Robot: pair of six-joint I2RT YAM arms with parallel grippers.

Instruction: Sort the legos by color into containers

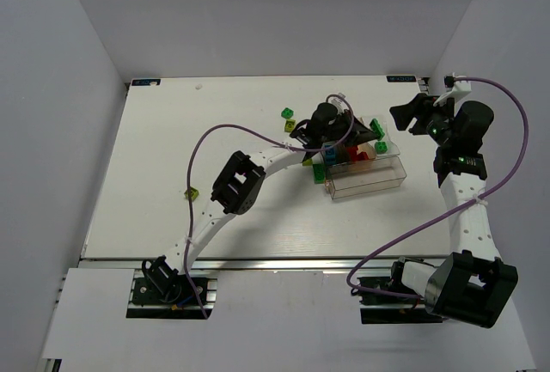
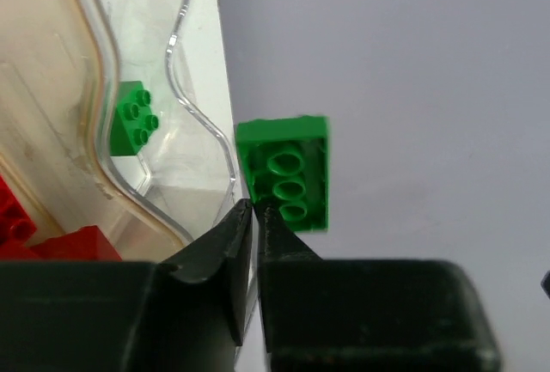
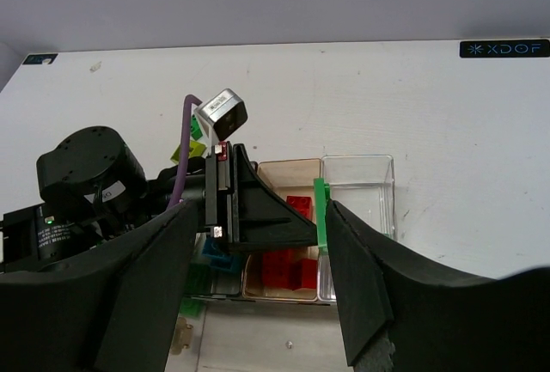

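My left gripper (image 2: 255,209) is shut on the corner of a green lego (image 2: 284,174) and holds it over the rim of the clear divided container (image 1: 369,185). From the right wrist view this lego (image 3: 320,210) hangs edge-on at the left gripper's tips, above the wall between the tan section and a clear section. Red legos (image 3: 290,267) lie in the tan section. Another green lego (image 2: 133,127) lies in the clear section. Blue legos (image 3: 210,256) lie in a further section. My right gripper (image 1: 414,114) is open and empty, right of the container.
Loose green and yellow-green legos (image 1: 288,118) lie on the table behind the left arm. One yellow-green lego (image 1: 193,192) lies far left. The left arm (image 1: 236,183) arches across the middle of the table. White walls stand on three sides.
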